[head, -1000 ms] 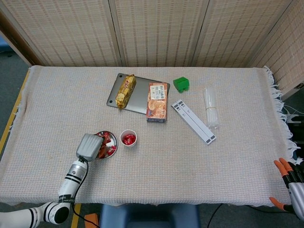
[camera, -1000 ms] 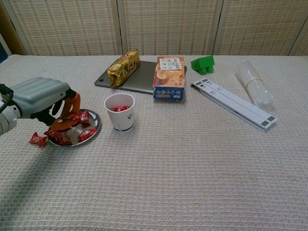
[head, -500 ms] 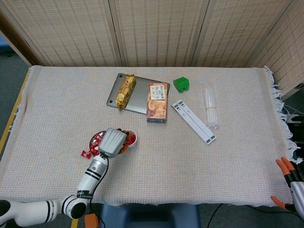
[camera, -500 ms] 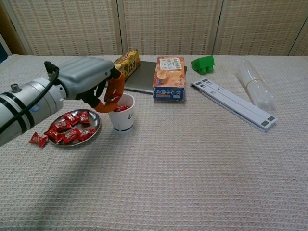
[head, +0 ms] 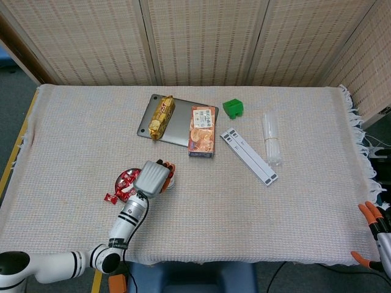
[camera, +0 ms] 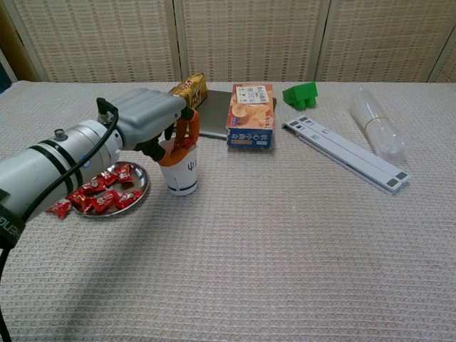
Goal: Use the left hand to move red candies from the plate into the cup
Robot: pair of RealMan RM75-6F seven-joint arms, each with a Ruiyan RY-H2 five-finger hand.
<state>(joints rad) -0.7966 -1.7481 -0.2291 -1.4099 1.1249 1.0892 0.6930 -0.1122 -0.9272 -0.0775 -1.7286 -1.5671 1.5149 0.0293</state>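
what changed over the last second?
The left hand lifted off the plate and swung right; it is now over the cup, fingers at its rim. Whether it still holds a candy can't be told. Plate, cup, the stray candy on the cloth and the right hand stayed put.

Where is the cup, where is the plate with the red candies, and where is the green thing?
cup (camera: 183,178), chest view, on its white front wall.
plate (camera: 140,190), chest view, on its bare metal rim at the right.
green thing (camera: 300,94), chest view, on its top face.
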